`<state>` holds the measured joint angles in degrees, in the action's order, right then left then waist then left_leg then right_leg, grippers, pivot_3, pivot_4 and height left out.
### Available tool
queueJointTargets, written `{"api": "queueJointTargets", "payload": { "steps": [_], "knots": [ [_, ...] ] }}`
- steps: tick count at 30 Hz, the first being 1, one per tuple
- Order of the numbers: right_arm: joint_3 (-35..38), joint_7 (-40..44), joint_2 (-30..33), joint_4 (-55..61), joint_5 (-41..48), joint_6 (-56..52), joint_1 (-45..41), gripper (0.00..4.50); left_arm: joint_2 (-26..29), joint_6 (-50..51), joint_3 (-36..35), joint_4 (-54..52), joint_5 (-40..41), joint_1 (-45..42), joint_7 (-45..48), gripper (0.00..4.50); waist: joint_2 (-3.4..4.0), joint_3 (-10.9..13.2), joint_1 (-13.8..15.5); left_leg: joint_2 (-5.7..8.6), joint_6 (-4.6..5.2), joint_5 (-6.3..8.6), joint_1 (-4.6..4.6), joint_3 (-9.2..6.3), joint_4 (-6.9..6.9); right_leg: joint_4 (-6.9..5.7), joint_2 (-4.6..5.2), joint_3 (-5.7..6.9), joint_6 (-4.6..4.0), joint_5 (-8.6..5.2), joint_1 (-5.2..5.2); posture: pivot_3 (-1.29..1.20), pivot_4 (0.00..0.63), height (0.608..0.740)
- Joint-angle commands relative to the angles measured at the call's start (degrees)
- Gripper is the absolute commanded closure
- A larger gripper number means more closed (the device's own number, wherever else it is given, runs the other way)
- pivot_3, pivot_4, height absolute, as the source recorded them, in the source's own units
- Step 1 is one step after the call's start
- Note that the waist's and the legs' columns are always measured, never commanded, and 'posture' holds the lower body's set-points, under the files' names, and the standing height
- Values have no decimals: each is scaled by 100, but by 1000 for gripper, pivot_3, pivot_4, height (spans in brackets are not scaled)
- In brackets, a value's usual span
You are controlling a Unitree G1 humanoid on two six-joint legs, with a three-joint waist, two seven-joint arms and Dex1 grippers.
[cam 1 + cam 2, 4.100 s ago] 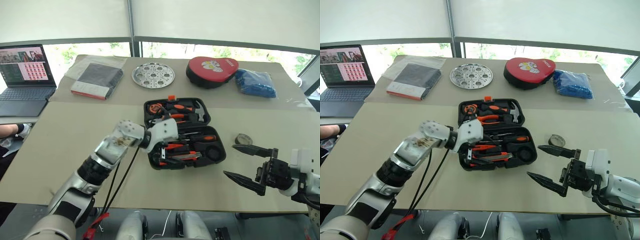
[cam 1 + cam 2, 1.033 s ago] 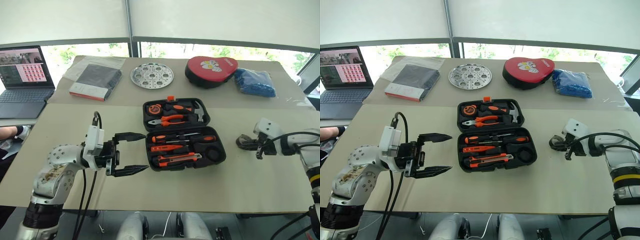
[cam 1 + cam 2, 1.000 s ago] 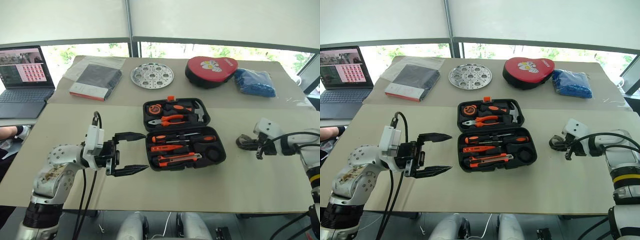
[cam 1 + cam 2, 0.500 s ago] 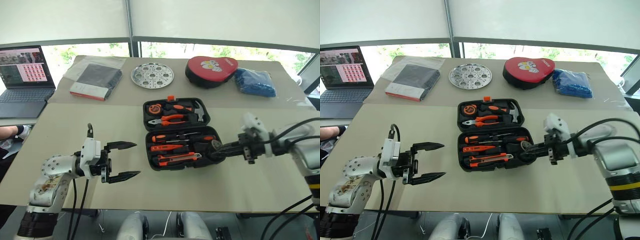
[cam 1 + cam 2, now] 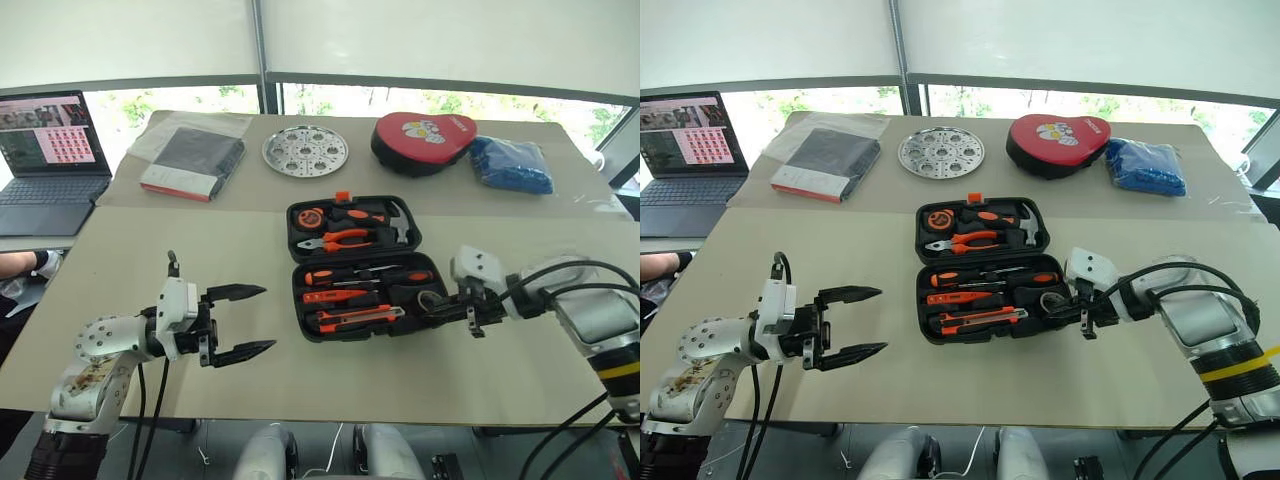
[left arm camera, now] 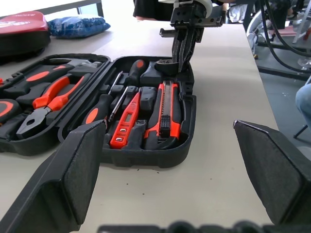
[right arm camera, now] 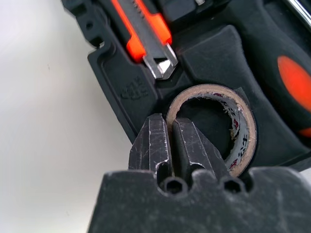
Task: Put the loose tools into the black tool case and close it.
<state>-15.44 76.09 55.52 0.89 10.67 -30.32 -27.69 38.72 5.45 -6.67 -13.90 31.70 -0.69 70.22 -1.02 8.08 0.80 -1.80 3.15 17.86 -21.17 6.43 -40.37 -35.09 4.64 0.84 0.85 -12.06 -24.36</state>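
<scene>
Right wrist view: the tape roll (image 7: 214, 127) is pinched by its rim in the right gripper (image 7: 167, 141) over the black tool case (image 5: 360, 285); head views show the left gripper (image 5: 245, 322) spread wide, empty.

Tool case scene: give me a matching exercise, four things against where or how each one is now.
Things:
1. tape roll
2. utility knife
3. left gripper
4. round metal plate

States:
A. open, over bare table left of the black tool case
B. far side of the table, beside the red pouch
C. pinched by the right gripper over its round recess
D. lying in the case's near row

Pairs: 1-C, 2-D, 3-A, 4-B
</scene>
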Motion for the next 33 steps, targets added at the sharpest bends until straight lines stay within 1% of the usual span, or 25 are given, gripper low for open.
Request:
{"api": "queueJointTargets", "payload": {
  "steps": [1, 2, 3, 4, 7, 8, 9, 10, 11, 13, 15, 16, 18, 20, 21, 23, 24, 25, 26, 27, 28, 29, 31, 33],
  "knots": [
    [-281, 239, 307, 151, -220, -439, 51, 3483, 70, 37, -142, -185, 109, -56, -70, 0, 0, 0, 13, 1, 0, 0, -1, 0, -2, 0, 1, -1, 0, 0, 1, 0, 150, 740],
    [-269, 328, 317, 226, -155, -382, 58, 3070, 77, 69, -154, -189, 115, -55, -88, 0, -1, 0, 21, 2, 2, 1, -1, 0, -2, 1, 3, 0, 0, 0, 2, 0, 150, 740],
    [-253, 372, 315, 272, -105, -338, 59, 2914, 80, 93, -163, -193, 119, -52, -100, 0, -1, 0, 33, 3, 2, 1, -1, -1, -2, 3, 3, 1, 1, 0, 2, 0, 150, 740],
    [-207, 382, 292, 303, -46, -294, 58, 2491, 80, 115, -173, -201, 129, -50, -111, 0, -2, -1, 38, 3, 3, 2, -2, -3, -2, 5, 3, 3, 1, -1, 2, 0, 150, 740],
    [191, 700, 287, 526, 548, -374, 12, 1481, 119, 322, -277, -312, 286, 66, -189, 0, -2, -1, 20, 1, 1, 2, -5, -3, 1, 8, 1, 5, 6, -5, -1, 0, 150, 740],
    [338, 741, 263, 517, 717, -415, -10, 1217, 111, 435, -323, -350, 348, 95, -274, 0, -2, -1, 5, -1, 1, 1, -9, -3, 3, 10, -1, 4, 7, -5, -4, 0, 150, 740],
    [468, 744, 257, 414, 802, -416, -45, 821, 177, 633, -311, -368, 277, 111, -427, 0, -2, -1, -10, -2, -1, 1, -10, -3, 5, 10, -2, 4, 7, -6, -7, 0, 150, 740],
    [546, 738, 261, 342, 856, -431, -69, 524, 232, 784, -297, -380, 222, 122, -546, 0, -2, -1, -13, -3, -1, 0, -10, -2, 5, 11, -2, 3, 7, -6, -7, 0, 150, 740],
    [690, 766, 267, 162, 918, -269, -93, 64, 323, 878, -232, -340, -3, 118, -692, 0, -2, 0, -15, -3, -1, 1, -11, -1, 5, 11, -2, 2, 7, -6, -8, 0, 150, 740],
    [1256, 685, 108, -453, 1151, 231, -152, 64, 369, 997, -161, -103, -103, -26, -776, 0, -3, 0, -15, -1, 1, 1, -8, 1, 4, 10, -2, 0, 7, -5, -5, 0, 150, 740],
    [1602, 399, -38, -1010, 1147, 515, -174, 0, 369, 1316, -15, 159, -435, -332, -1256, 516, -5, 1, 0, 1, 4, 3, -5, 2, 3, 8, -2, -1, 8, -4, -3, 0, 150, 740],
    [1757, 196, -202, -1342, 1091, 858, -170, 297, 261, 1344, 69, 320, -594, -565, -1495, 698, -6, 1, 11, 0, 4, 3, 1, -1, 2, 8, -4, 1, 7, -4, 6, 0, 150, 740],
    [1936, -147, -491, -1890, 918, 1556, -168, 741, 17, 1447, 197, 601, -770, -967, -1879, 1430, -6, 1, 28, 7, 5, 3, 1, -3, 1, 7, -10, -2, 10, 0, 9, 0, 150, 740],
    [1970, -350, -711, -2266, 699, 2299, -149, 1416, -137, 1668, 356, 818, -928, -1243, -2106, 2141, -6, 1, 5, 7, 0, 0, 2, -1, 1, 7, -13, -6, 14, 8, 11, 0, 150, 740],
    [1947, -694, -890, -2559, 476, 2788, -233, 1807, -238, 1654, 477, 975, -1090, -1385, -2225, 2544, -6, 1, -9, 7, -6, -3, 2, 2, 1, 4, -14, -9, 15, 9, 10, 0, 150, 740],
    [1861, -1283, -1161, -3102, 31, 3639, -423, 2436, -418, 1662, 679, 1211, -1324, -1614, -2420, 3256, -6, 1, -51, 6, -13, -8, 3, 5, 3, 3, -18, -13, 16, 9, 6, 0, 150, 740],
    [1811, -1454, -1258, -3326, -132, 3909, -504, 2731, -504, 1672, 761, 1294, -1403, -1707, -2488, 3521, -6, 1, -81, 5, -20, -12, 3, 10, 2, 3, -21, -16, 16, 9, 3, 0, 150, 740],
    [1777, -1518, -1316, -3486, -229, 4071, -569, 3156, -548, 1680, 797, 1356, -1443, -1768, -2510, 3975, -6, 1, -96, 6, -22, -13, 2, 12, 5, 2, -20, -19, 16, 9, -1, 0, 150, 740],
    [1716, -1569, -1380, -3650, -332, 4192, -623, 3507, -596, 1778, 874, 1411, -1497, -1837, -2544, 4304, -6, 1, -114, 6, -24, -14, 2, 13, 5, 0, -21, -20, 17, 9, -3, 0, 150, 740],
    [1610, -1597, -1476, -3822, -435, 4258, -675, 3768, -674, 1801, 998, 1492, -1579, -1933, -2562, 4481, -6, 1, -131, 3, -27, -16, 0, 13, 6, 2, -23, -19, 17, 9, -4, 0, 150, 740],
    [1499, -1624, -1547, -3971, -553, 4354, -720, 4184, -747, 1820, 1104, 1571, -1646, -2017, -2591, 4500, -6, 1, -141, 1, -29, -17, 1, 13, 6, 1, -23, -19, 17, 9, -4, 0, 150, 740],
    [1397, -1676, -1604, -4101, -681, 4479, -770, 4483, -825, 1755, 1172, 1649, -1718, -2101, -2625, 4500, -6, 1, -146, 0, -30, -18, 1, 14, 6, 1, -23, -17, 17, 9, -4, 0, 150, 740],
    [1309, -1633, -1681, -4218, -769, 4579, -834, 4483, -936, 1643, 1216, 1742, -1764, -2217, -2621, 4500, -6, 1, -151, 0, -30, -18, 1, 14, 6, 2, -23, -16, 17, 9, -1, 0, 150, 740],
    [1242, -1352, -1783, -3948, -618, 4254, -803, 4483, -1104, 1669, 1328, 1811, -1779, -2413, -2584, 4500, -5, 1, -146, 1, -30, -18, 1, 14, 5, 2, -22, -18, 17, 9, -1, 0, 150, 740]
  ]
}}
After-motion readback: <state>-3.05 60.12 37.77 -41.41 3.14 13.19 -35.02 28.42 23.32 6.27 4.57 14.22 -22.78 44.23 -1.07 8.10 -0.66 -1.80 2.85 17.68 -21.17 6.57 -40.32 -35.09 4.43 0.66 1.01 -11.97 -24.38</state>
